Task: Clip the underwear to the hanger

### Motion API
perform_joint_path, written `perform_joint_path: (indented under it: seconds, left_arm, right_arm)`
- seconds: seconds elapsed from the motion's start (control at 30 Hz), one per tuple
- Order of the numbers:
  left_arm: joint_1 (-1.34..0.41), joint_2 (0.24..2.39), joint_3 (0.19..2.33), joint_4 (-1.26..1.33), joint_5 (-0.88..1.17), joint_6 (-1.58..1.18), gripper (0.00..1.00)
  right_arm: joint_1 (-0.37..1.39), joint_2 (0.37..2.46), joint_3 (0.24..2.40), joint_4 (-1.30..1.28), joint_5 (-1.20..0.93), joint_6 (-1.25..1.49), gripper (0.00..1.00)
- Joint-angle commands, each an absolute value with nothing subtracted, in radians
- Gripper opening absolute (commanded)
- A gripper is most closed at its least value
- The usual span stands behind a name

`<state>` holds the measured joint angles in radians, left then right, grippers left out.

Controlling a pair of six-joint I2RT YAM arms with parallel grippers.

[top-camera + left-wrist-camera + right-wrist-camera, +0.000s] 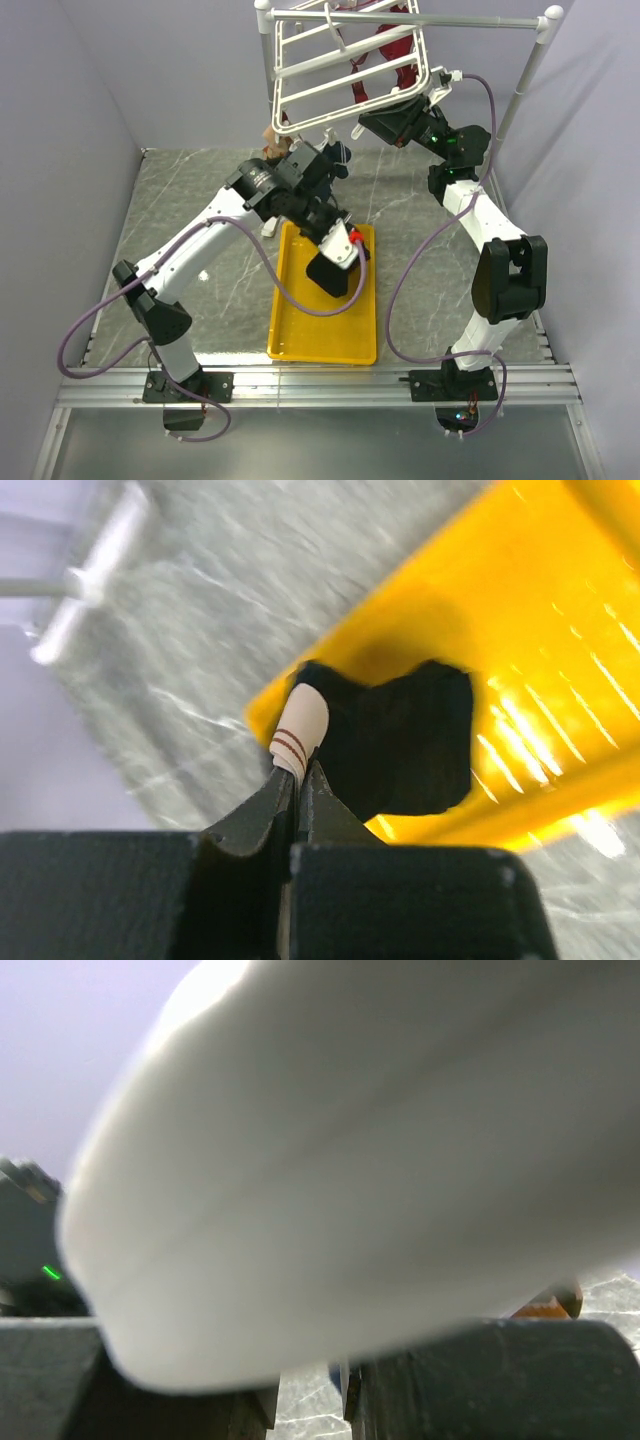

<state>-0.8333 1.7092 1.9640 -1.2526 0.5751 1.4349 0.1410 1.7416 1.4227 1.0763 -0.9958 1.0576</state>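
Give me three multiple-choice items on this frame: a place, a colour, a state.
1. The underwear hangs over: A the yellow tray; B the bare tabletop; C the floor.
2. The garment seen through the hanger bars is: A navy; B red; C green.
3. The left gripper has its jaws: A wide open; B shut on the underwear's waistband; C shut on a clip.
Answers: A, the yellow tray fills the view behind the black cloth; B, red cloth shows between the bars; B, the jaws pinch the tan waistband.

The underwear [400,745] is hanging above the tray [320,340], which is lying on the table [200,190] before the hanger [330,62].
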Motion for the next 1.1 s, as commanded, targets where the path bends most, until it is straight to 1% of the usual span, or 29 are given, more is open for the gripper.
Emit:
perform_joint_path:
  seconds: [0.0, 0.07, 0.13, 0.2, 0.23, 0.27, 0.33, 0.37, 0.47, 0.5, 0.6, 0.63, 0.67, 0.77, 0.87, 0.9, 1.07]
  left_arm:
    - [-0.83, 1.735, 2.173, -1.167, 0.692, 1.341, 0.0]
    - [-0.821, 1.74, 2.25, -1.164, 0.753, 1.293, 0.0]
    - [-0.822, 1.733, 2.26, -1.21, 0.768, 1.304, 0.0]
    - [-0.824, 1.706, 2.165, -1.236, 0.74, 1.318, 0.0]
    - [-0.824, 1.689, 2.102, -1.235, 0.72, 1.325, 0.0]
    - [-0.824, 1.651, 1.954, -1.229, 0.681, 1.33, 0.0]
    - [-0.824, 1.617, 1.794, -1.209, 0.631, 1.357, 0.0]
    - [-0.824, 1.602, 1.652, -1.206, 0.576, 1.374, 0.0]
    - [-0.822, 1.644, 1.464, -1.213, 0.487, 1.387, 0.0]
    - [-0.822, 1.67, 1.445, -1.213, 0.418, 1.358, 0.0]
    - [-0.801, 1.819, 1.492, -1.27, 0.271, 1.284, 0.0]
    - [-0.79, 1.859, 1.527, -1.296, 0.255, 1.267, 0.0]
    - [-0.778, 1.929, 1.607, -1.346, 0.246, 1.252, 0.0]
    - [-0.736, 2.0, 1.734, -1.356, 0.213, 1.216, 0.0]
    - [-0.71, 1.982, 1.775, -1.296, 0.264, 1.229, 0.0]
    - [-0.704, 1.965, 1.767, -1.225, 0.278, 1.232, 0.02]
    - [-0.719, 1.798, 1.611, -1.005, 0.327, 1.282, 0.08]
  right_arm:
    - [0.149, 1.763, 1.473, 1.037, -1.006, 1.074, 0.0]
    - [0.149, 1.763, 1.474, 1.037, -1.008, 1.071, 0.0]
    - [0.147, 1.764, 1.474, 1.04, -1.008, 1.074, 0.0]
    - [0.147, 1.766, 1.471, 1.048, -1.006, 1.078, 0.0]
    - [0.149, 1.769, 1.471, 1.048, -1.006, 1.08, 0.0]
    - [0.149, 1.77, 1.47, 1.051, -1.006, 1.083, 0.0]
    - [0.146, 1.77, 1.468, 1.054, -1.006, 1.086, 0.0]
    - [0.147, 1.772, 1.47, 1.054, -1.006, 1.086, 0.0]
    - [0.147, 1.776, 1.474, 1.049, -1.008, 1.086, 0.0]
    - [0.147, 1.778, 1.48, 1.046, -1.006, 1.085, 0.0]
    - [0.149, 1.778, 1.485, 1.042, -1.008, 1.085, 0.0]
    - [0.149, 1.778, 1.486, 1.04, -1.009, 1.083, 0.0]
    - [0.147, 1.776, 1.485, 1.039, -1.011, 1.081, 0.0]
    - [0.147, 1.775, 1.482, 1.039, -1.006, 1.081, 0.0]
    - [0.149, 1.778, 1.479, 1.039, -1.005, 1.083, 0.0]
    - [0.147, 1.778, 1.48, 1.035, -1.005, 1.083, 0.0]
    - [0.149, 1.782, 1.494, 1.022, -1.003, 1.08, 0.0]
